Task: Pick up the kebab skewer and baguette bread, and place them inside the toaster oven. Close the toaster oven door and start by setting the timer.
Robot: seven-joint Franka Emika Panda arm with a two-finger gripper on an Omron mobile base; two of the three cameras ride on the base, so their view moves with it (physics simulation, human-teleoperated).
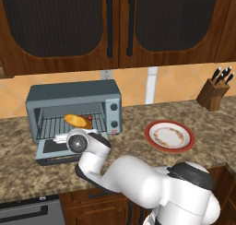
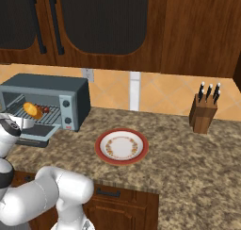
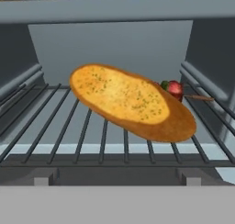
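Observation:
The toaster oven (image 1: 73, 93) (image 2: 47, 86) stands on the counter with its door (image 1: 48, 154) (image 2: 36, 135) dropped open. The baguette bread (image 1: 78, 121) (image 2: 32, 110) (image 3: 128, 101) lies tilted on the wire rack (image 3: 55, 126). Behind its right end, the kebab skewer (image 1: 90, 118) (image 2: 46, 110) (image 3: 175, 88) peeks out, mostly hidden by the loaf. My gripper (image 1: 64, 137) (image 2: 26, 124) hovers over the open door, just in front of the oven mouth and facing in. It is open and holds nothing. Two dark knobs (image 1: 114, 115) sit on the oven's right panel.
A red-rimmed plate (image 1: 148, 135) (image 2: 100, 148) lies on the counter right of the oven. A knife block (image 1: 213, 94) (image 2: 202, 113) stands at the far right by the wall. Dark wood cabinets (image 1: 115, 26) hang above the oven.

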